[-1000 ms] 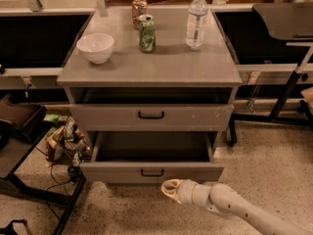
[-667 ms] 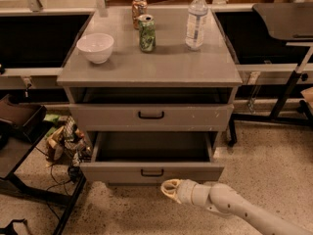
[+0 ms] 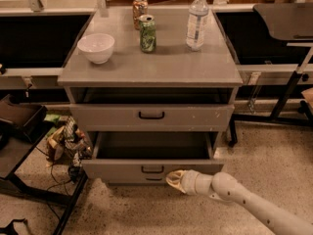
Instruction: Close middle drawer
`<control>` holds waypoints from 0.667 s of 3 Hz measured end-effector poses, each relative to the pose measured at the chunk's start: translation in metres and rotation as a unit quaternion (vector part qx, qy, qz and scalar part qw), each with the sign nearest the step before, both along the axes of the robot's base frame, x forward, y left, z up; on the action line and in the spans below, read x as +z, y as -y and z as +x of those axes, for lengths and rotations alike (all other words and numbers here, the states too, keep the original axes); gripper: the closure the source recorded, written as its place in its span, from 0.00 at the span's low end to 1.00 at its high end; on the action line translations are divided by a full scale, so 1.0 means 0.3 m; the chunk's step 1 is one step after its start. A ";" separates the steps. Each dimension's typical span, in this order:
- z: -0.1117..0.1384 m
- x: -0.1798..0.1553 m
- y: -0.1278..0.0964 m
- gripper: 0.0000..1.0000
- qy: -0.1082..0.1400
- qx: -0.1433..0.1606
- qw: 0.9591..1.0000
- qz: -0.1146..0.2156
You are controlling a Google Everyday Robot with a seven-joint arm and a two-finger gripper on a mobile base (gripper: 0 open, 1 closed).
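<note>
Grey-white robot arm (image 3: 254, 204) extends from the lower right, its tan jaws drawn together and empty at the front panel of the pulled-out middle drawer (image 3: 122, 169), just right of its handle (image 3: 152, 169). Above that drawer sits the top drawer front (image 3: 195, 116); higher, the worktop (image 3: 195, 65) carries a bowl (image 3: 96, 47), a green can (image 3: 147, 33), a second can (image 3: 140, 7) and a bottle (image 3: 197, 19).

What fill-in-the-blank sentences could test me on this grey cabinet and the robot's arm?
1. The wide grey metal middle drawer stands ____, not shut.
2. The gripper is low in front of that drawer's front panel, just to the picture's ____ of its small black bar handle.
3. On the grey cabinet top, the green can stands between the clear plastic bottle and a white ____.
Missing words: open; right; bowl.
</note>
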State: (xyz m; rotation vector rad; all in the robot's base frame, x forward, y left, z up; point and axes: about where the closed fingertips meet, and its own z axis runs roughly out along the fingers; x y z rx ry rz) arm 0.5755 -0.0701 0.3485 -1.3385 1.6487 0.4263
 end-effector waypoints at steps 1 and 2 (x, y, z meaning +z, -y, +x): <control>0.079 -0.030 0.066 1.00 0.003 -0.008 1.000 -0.008; 0.074 -0.030 0.066 1.00 0.003 -0.008 1.000 -0.008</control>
